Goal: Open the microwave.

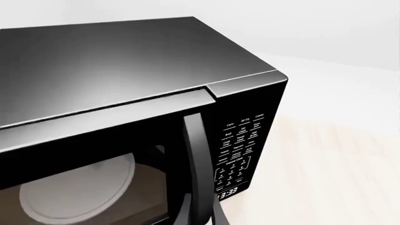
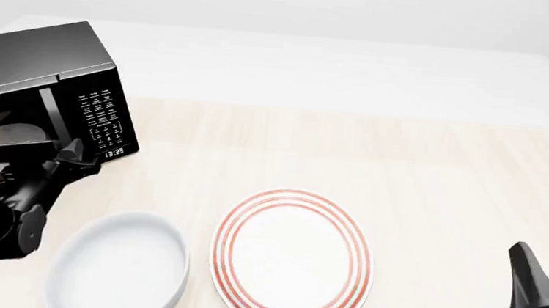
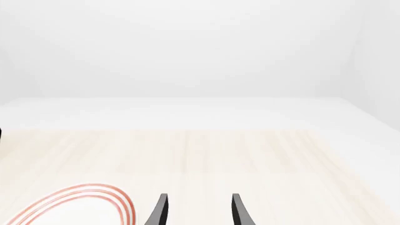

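The glossy black microwave [image 2: 61, 56] stands at the far left of the table. Its keypad panel [image 2: 101, 118] and clock face me. In the left wrist view the microwave [image 1: 125, 61] fills the frame, with the keypad [image 1: 240, 150], the dark upright door handle [image 1: 192, 154] and the pale turntable plate [image 1: 75, 187] behind the glass. My left gripper [image 2: 66, 158] is at the door, its fingers close on either side of the handle [image 1: 198, 213]. The door's top edge seems to stand slightly proud of the body. My right gripper [image 3: 198, 211] is open and empty, low at the front right [image 2: 537, 307].
A white bowl [image 2: 118, 267] sits near the front left, just right of my left arm. A white plate with red rings [image 2: 291, 258] lies beside it at front centre; its rim shows in the right wrist view [image 3: 75, 204]. The pale wood tabletop [image 2: 401, 171] stretches to the right.
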